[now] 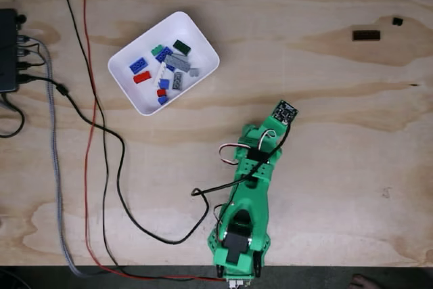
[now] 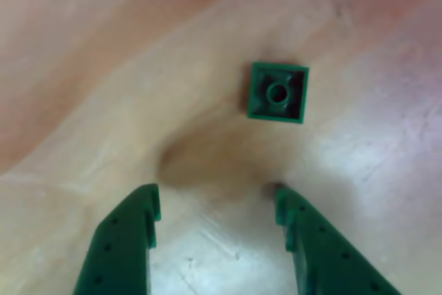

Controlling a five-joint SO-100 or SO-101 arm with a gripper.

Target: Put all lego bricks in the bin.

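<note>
In the other view, a small green square lego brick [image 2: 277,92] lies underside up on the wooden table, just ahead of my gripper [image 2: 215,202]. The two green fingers [image 2: 131,240] stand apart with only bare wood between them, so the gripper is open and a short way from the brick. In the fixed view, the white bin [image 1: 203,44] sits at the upper left and holds several bricks [image 1: 139,65] in blue, red, green, grey and white. My green arm [image 1: 247,194] reaches up from the bottom edge. Two dark bricks [image 1: 366,34] lie at the upper right.
Black, red and grey cables [image 1: 101,140] run down the left part of the table in the fixed view. A black box [image 1: 8,49] sits at the left edge. Bare plywood stretches to the right of the arm.
</note>
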